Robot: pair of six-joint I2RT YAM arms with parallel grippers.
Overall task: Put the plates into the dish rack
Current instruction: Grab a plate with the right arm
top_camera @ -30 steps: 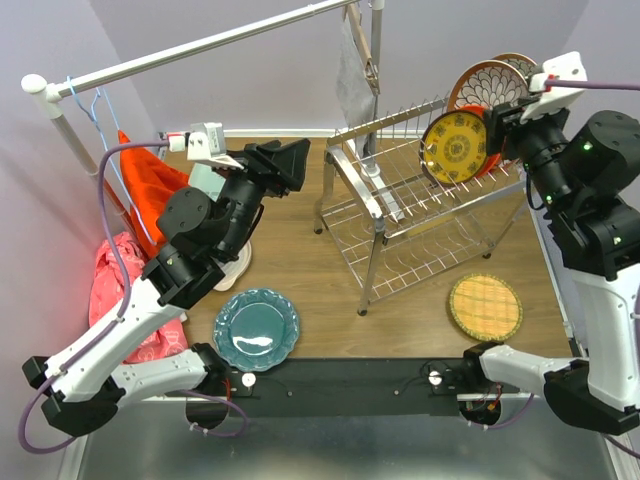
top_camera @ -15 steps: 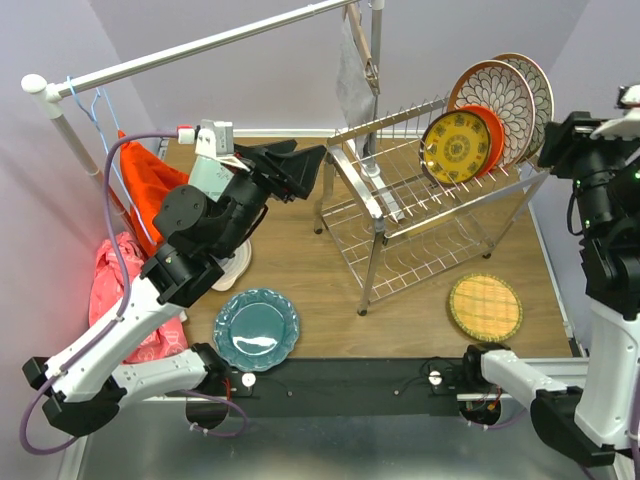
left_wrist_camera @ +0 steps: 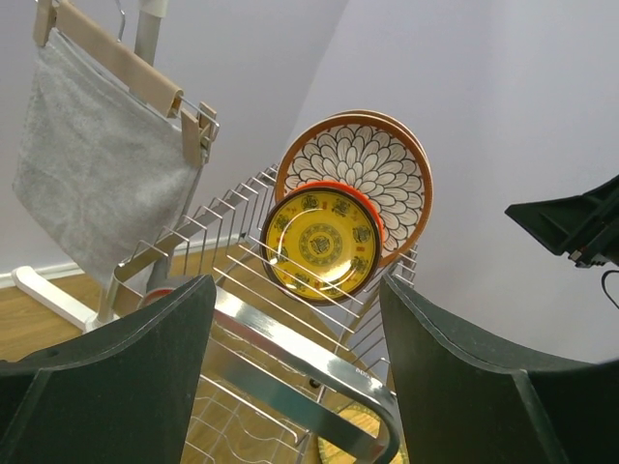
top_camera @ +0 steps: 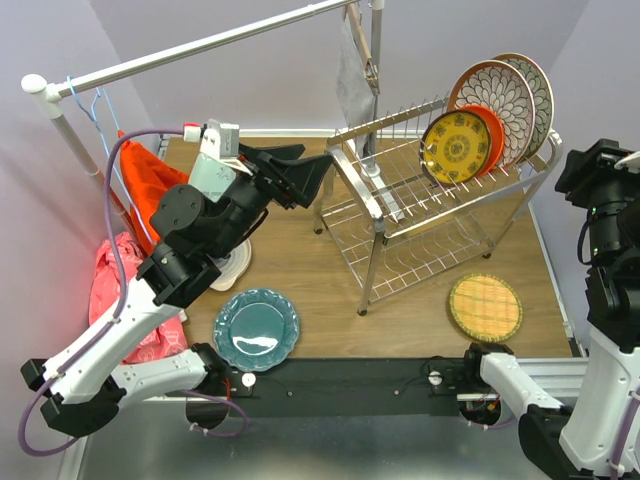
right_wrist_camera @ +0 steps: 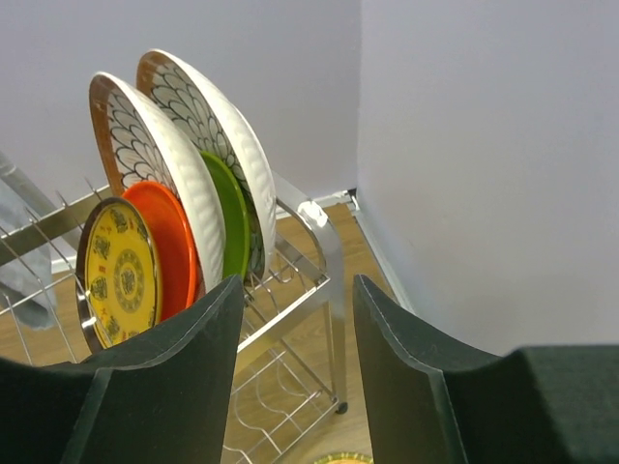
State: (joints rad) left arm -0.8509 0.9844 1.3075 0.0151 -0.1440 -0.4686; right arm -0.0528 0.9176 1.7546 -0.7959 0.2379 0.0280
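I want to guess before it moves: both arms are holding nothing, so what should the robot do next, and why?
Probably lower the right end effector toward the yellow woven plate. It lies flat on the table on that arm's side, and the dish rack has free prongs.

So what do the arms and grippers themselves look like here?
Both arms are white shells with black joint housings: left arm, right arm. A purple cable loops along the left one, which carries a pale camera box. The left gripper and right gripper have broad, dark, tapering fingers.
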